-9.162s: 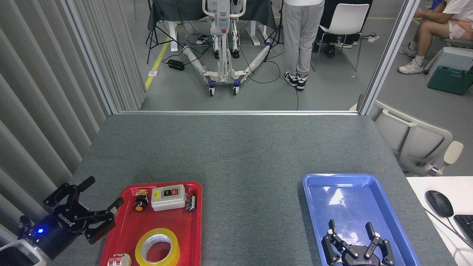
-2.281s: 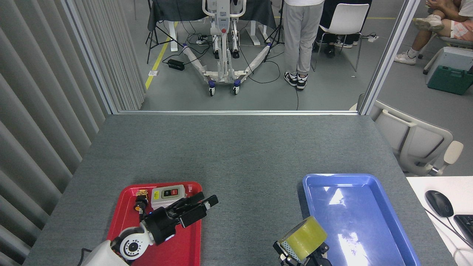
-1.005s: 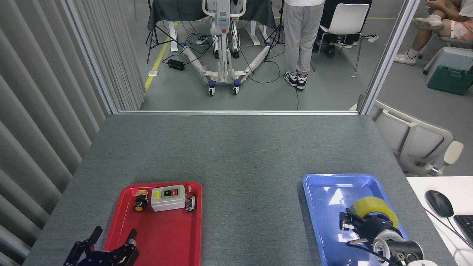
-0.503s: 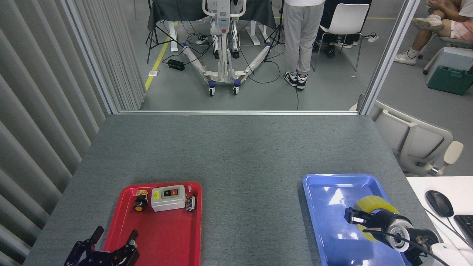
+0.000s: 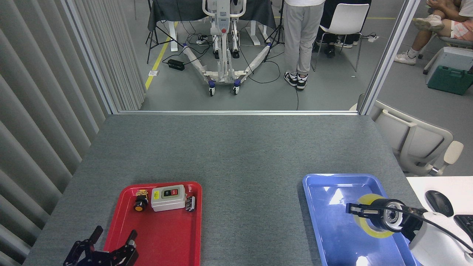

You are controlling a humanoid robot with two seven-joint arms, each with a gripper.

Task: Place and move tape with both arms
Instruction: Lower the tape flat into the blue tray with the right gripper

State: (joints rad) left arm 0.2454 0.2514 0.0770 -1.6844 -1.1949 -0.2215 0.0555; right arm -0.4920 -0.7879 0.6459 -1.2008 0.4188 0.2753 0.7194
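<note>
right gripper [image 5: 356, 210] grasping tape [image 5: 369, 218] | over blue tray [image 5: 325, 221] | left gripper [image 5: 99, 248] spread

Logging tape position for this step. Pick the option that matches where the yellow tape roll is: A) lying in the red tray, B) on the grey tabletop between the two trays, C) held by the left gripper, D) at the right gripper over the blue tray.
D: the tape shows behind the right gripper over the blue tray; the red tray has no roll.
</note>
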